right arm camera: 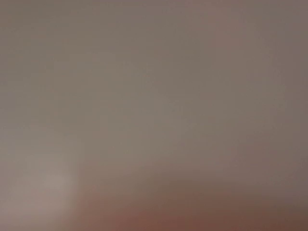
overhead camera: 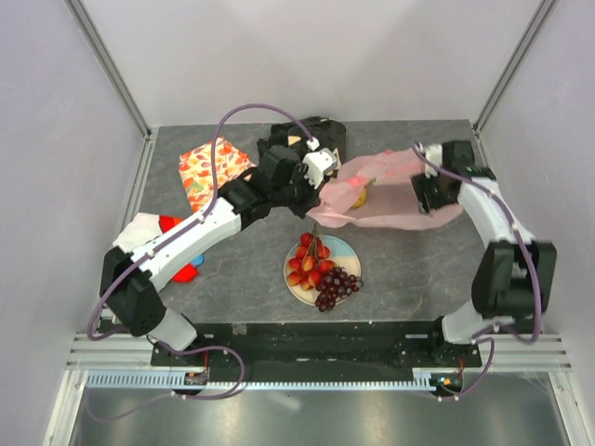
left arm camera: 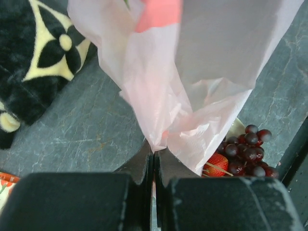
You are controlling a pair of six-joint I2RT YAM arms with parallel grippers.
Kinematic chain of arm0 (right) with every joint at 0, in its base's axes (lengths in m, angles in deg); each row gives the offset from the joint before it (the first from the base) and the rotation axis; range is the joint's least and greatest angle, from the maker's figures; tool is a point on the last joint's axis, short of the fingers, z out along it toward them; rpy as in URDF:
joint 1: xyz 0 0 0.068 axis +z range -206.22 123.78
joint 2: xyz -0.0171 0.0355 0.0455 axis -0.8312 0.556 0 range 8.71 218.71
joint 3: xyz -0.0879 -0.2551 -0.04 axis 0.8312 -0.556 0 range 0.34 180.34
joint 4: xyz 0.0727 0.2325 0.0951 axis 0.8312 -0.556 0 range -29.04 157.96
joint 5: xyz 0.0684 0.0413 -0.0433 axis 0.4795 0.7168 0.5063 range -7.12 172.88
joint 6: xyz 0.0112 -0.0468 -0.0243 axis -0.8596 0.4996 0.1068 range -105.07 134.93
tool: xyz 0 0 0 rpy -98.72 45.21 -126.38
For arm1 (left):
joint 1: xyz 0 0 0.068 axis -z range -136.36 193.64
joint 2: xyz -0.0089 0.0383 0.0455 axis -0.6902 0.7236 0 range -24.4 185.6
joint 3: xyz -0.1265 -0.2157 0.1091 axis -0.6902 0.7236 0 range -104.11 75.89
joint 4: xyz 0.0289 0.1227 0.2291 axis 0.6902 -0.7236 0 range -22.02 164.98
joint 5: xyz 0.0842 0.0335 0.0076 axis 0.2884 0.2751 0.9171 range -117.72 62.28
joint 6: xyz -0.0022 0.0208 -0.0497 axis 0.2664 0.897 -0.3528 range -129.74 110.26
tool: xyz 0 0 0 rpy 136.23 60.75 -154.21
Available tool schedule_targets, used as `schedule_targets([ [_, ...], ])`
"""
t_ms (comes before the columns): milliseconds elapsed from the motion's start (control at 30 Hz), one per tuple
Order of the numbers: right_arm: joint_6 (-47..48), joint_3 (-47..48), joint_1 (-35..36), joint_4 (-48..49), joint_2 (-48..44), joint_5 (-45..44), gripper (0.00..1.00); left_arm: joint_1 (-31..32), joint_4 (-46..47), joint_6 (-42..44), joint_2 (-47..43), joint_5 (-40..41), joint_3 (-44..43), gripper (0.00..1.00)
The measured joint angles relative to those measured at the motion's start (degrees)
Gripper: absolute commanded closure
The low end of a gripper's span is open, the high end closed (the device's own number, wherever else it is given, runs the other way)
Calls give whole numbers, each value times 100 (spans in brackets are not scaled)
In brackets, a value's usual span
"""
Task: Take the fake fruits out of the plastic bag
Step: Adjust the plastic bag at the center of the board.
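Observation:
The pink plastic bag (overhead camera: pixel 395 190) lies stretched between my two arms at the back of the table. My left gripper (left arm camera: pixel 155 153) is shut on a pinched fold of the plastic bag (left arm camera: pixel 211 72) at its left end. A small yellow fruit (overhead camera: pixel 358 197) shows through the film inside. The red fruit cluster (overhead camera: pixel 310 263) and the dark purple grapes (overhead camera: pixel 337 286) rest on a plate (overhead camera: pixel 350 249) in front of the bag. My right gripper (overhead camera: pixel 420 197) is at the bag's right end, its fingers buried in the film. The right wrist view is a pinkish blur.
A black patterned cloth (overhead camera: pixel 302 135) lies behind the left gripper, and an orange leaf-print cloth (overhead camera: pixel 212 169) sits at the back left. A red-and-blue cloth (overhead camera: pixel 189 270) pokes out from under the left arm. Grey walls close in the table.

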Motion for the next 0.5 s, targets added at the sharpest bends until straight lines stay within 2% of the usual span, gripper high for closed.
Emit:
schedule_targets([
  [100, 107, -767, -527, -483, -984, -339, 31, 66, 68, 0, -175, -7, 175, 98],
  [200, 116, -1305, -413, -802, -1668, -291, 31, 111, 66, 0, -302, -37, 354, 98],
  [500, 223, -1502, -107, -339, -1818, 656, 29, 133, 79, -2, -310, -199, 448, 98],
])
